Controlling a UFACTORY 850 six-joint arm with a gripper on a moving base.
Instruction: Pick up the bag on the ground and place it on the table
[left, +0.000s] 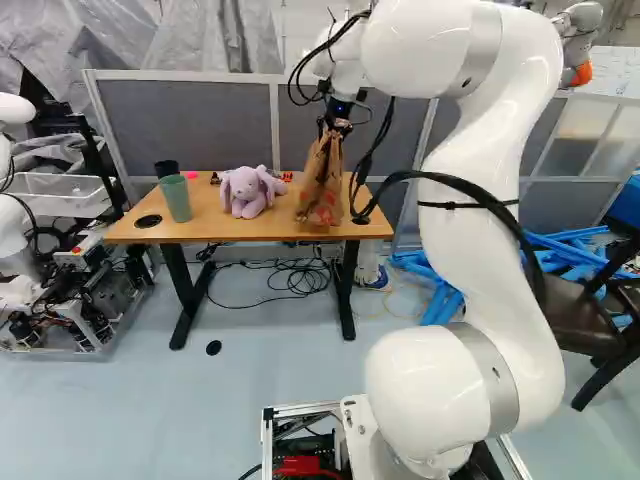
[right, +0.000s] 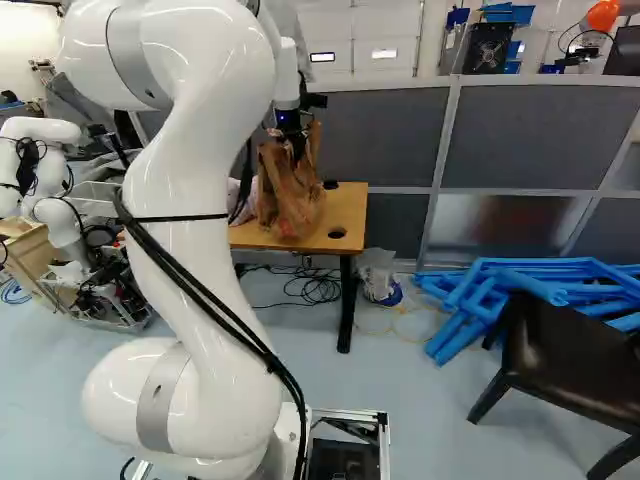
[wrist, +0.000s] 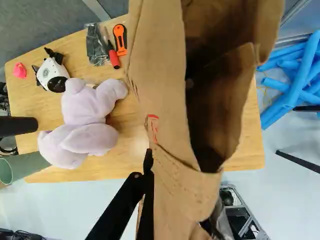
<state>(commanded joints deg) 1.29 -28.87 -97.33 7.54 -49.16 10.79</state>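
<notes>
The pincer (left: 335, 127) is clenched on the brown paper bag (left: 322, 185), its two fingers pressing the paper from opposite sides. The bag hangs upright below the pincer, reaching out ahead of its fingers, with its mouth gaping. It is held over the table (left: 225, 232), near the end at the right of the left base view; whether its bottom touches the tabletop, I cannot tell.

Below the pincer and to one side, on the tabletop, sits a lilac plush toy (wrist: 85, 120), just beside the bag in the wrist view. Somewhat further ahead of the pincer lie a red-handled screwdriver (wrist: 113, 56), an orange tool (wrist: 120, 39) and a dark packet (wrist: 96, 45), close together. Past the plush toy, farther from the pincer, are a black-and-white toy head (wrist: 51, 74) and a small pink object (wrist: 20, 70). A green cup (left: 176, 198) and a dark cup (left: 166, 168) stand well off to the plush toy's side of the pincer.

Lower than the pincer, cables (left: 300, 278) lie on the floor under the table. Away on the pincer's other side is a pile of blue tubes (right: 500, 290). Behind the table, beyond the pincer, stands a grey partition (right: 385, 130).
</notes>
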